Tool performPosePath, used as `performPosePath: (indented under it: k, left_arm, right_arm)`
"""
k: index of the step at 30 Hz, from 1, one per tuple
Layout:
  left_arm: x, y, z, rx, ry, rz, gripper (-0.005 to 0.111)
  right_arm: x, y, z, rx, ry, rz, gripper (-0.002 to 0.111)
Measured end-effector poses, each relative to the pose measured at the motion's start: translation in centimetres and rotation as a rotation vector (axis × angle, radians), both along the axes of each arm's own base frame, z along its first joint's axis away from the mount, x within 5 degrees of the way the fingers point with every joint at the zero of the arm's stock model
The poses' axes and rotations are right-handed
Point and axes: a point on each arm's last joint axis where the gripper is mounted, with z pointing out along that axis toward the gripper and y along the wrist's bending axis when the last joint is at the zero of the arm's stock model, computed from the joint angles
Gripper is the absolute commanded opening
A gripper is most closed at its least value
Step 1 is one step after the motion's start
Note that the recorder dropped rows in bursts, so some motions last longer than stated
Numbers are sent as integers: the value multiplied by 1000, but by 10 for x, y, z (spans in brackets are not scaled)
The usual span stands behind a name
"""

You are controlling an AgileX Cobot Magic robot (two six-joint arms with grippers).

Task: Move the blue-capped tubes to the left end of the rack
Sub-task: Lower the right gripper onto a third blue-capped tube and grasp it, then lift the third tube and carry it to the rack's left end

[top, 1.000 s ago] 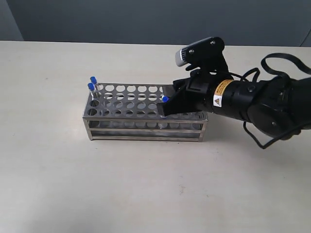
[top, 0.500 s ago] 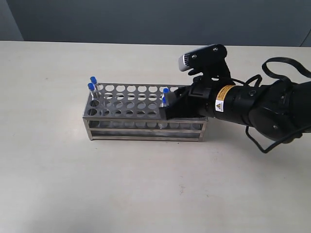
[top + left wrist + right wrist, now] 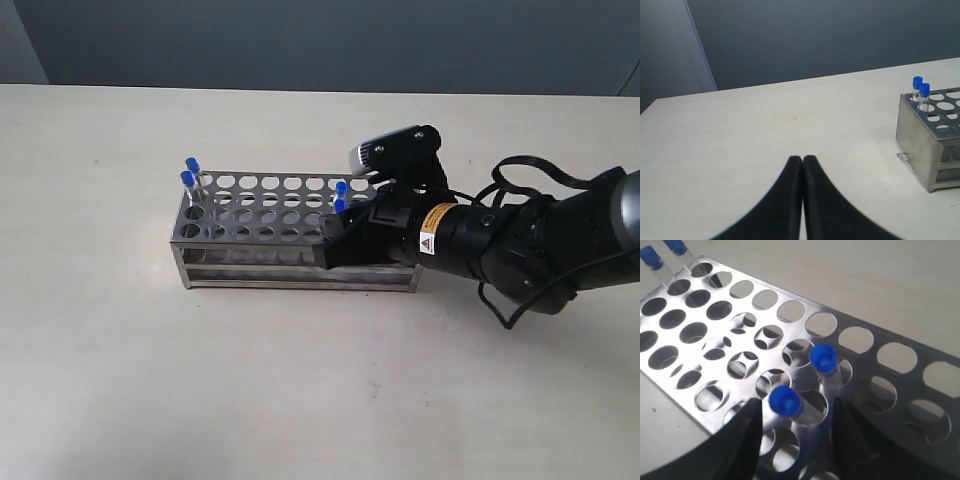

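The steel rack stands on the table. Two blue-capped tubes sit in its left end, also seen as blue-capped tubes in the left wrist view. Two more tubes stand near the right end: one in the second row from the back and one nearer. My right gripper is open over the rack, its fingers on either side of the nearer tube, with gaps on both sides. The other tube stands just beyond. My left gripper is shut and empty, away from the rack.
The rack stands on a pale tabletop with a dark wall behind. The right arm's black body and cables reach in from the right, over the rack's right end. Most holes in the top plate hold nothing.
The right arm has dropped lower and shifted left over the rack's right end, bringing its open fingers down around the nearer right-hand tube. The tubes and the rack have stayed put.
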Motion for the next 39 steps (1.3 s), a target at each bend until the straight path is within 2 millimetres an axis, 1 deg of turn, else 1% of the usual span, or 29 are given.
performPosePath:
  k: [8, 12, 16, 17, 19, 22, 23, 30, 31, 33, 35, 39]
  left_arm:
    - [0, 0, 0, 0, 0, 0, 1]
    - [0, 0, 0, 0, 0, 0, 1]
    - [0, 0, 0, 0, 0, 0, 1]
    - [0, 0, 0, 0, 0, 0, 1]
    - [0, 0, 0, 0, 0, 0, 1]
    - [0, 0, 0, 0, 0, 0, 1]
    - [0, 0, 0, 0, 0, 0, 1]
    - [0, 0, 0, 0, 0, 0, 1]
    - [0, 0, 0, 0, 0, 0, 1]
    - [0, 0, 0, 0, 0, 0, 1]
    - [0, 0, 0, 0, 0, 0, 1]
    - [0, 0, 0, 0, 0, 0, 1]
  right_arm:
    - [1, 1, -2, 23, -3, -11, 43]
    - [2, 2, -2, 35, -27, -1, 39]
    - [3, 4, -6, 50, -34, 0, 35]
    - [4, 4, -6, 54, -36, 0, 33]
    - [4, 5, -8, 59, -35, -5, 24]
    - [5, 4, -9, 60, -34, -10, 6]
    - [5, 4, -9, 61, -33, -14, -1]
    - [5, 3, -8, 59, -27, -25, -1]
    - [5, 3, -6, 53, -26, -24, -1]
    - [3, 1, 3, 43, -30, -23, -1]
    - [-1, -2, 23, 41, -56, -16, -1]
    - [-7, -6, 47, 43, -109, 12, -1]
